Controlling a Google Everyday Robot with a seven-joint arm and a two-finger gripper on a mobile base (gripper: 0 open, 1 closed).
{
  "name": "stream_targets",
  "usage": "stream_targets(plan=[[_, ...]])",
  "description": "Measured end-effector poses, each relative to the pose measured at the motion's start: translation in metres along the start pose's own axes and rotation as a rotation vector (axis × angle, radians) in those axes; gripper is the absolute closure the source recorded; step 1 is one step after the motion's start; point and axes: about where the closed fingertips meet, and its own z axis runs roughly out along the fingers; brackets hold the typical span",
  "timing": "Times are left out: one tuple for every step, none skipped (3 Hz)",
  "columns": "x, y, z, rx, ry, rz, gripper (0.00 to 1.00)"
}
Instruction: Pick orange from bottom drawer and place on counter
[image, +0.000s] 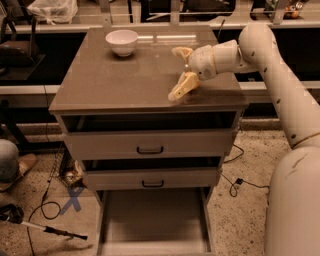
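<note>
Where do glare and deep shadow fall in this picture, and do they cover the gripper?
Camera view: a pale glare streak lies on the counter, right of the bowl; the gaps above the handled drawers are black; the gripper, fingers open over the counter's right half, is evenly lit.

We see a white bowl (122, 41). Behind it, to the left, sits a white plastic bag (52, 9). Below the bowl two handled drawers (150, 145) are shut, and lower left lies a blue tape cross (73, 199).
</note>
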Motion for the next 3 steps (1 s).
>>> stream_targets(plan=[[0.000,-0.001,-0.012,0.024,-0.027,-0.016,0.00],[-0.004,-0.004,-0.026,0.060,-0.049,-0.048,0.00],[-0.010,-0.007,-0.059,0.130,-0.055,-0.078,0.00]])
